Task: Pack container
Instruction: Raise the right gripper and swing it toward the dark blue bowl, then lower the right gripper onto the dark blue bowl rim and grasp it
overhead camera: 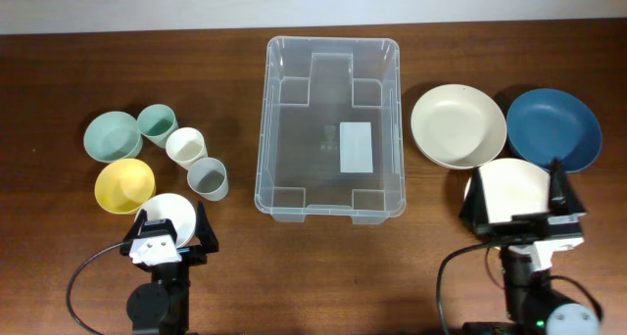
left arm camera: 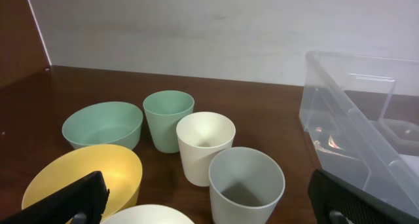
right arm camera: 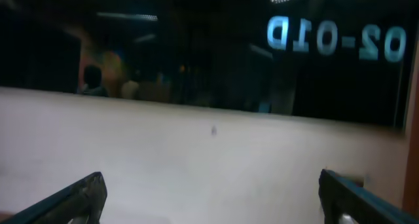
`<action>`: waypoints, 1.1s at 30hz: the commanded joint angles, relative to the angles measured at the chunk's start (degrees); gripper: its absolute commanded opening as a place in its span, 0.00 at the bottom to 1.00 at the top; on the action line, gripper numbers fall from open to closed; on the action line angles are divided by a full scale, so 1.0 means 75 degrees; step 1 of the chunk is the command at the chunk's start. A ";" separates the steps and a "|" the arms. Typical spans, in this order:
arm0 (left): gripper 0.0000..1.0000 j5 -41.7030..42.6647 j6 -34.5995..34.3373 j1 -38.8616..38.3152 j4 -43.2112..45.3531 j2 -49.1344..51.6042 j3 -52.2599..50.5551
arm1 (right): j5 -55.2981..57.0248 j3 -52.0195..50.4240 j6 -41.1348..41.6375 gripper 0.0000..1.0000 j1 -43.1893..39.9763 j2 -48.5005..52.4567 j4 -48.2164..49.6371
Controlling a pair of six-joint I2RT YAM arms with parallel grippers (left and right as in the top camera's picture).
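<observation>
Beside the container (overhead camera: pixel 333 42), left pincer (overhead camera: pixel 169 222) wide, right pincer (overhead camera: pixel 516 194) wide, seemingly tilted upward.

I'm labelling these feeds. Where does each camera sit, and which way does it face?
Overhead: above the table, looking straight down on the container, bowls, cups, plates; left gripper and right gripper at bottom edge.
Left wrist: low on the left arm, facing the back wall across cups and bowls; its fingers frame the bottom corners.
Right wrist: facing wall and dark glass, no table; only its fingers show.
Shared: overhead and left wrist both show the container and grey cup.
</observation>
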 commanded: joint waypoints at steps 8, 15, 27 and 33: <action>1.00 0.0009 0.0146 -0.0029 0.0003 -0.0055 -0.0058 | -0.0391 0.3631 -0.0691 0.99 0.0038 0.2396 -0.0006; 1.00 0.0009 0.0146 -0.0029 0.0003 -0.0055 -0.0058 | 0.0551 0.5537 -0.1871 0.99 0.0026 0.3844 -0.0405; 1.00 0.0009 0.0146 -0.0029 0.0003 -0.0055 -0.0058 | 0.2911 0.7408 -0.2751 0.99 -0.0283 0.6152 -0.0769; 1.00 0.0009 0.0146 -0.0029 0.0003 -0.0055 -0.0058 | 0.2935 0.7682 -0.1813 0.99 -0.1542 0.7152 -0.1556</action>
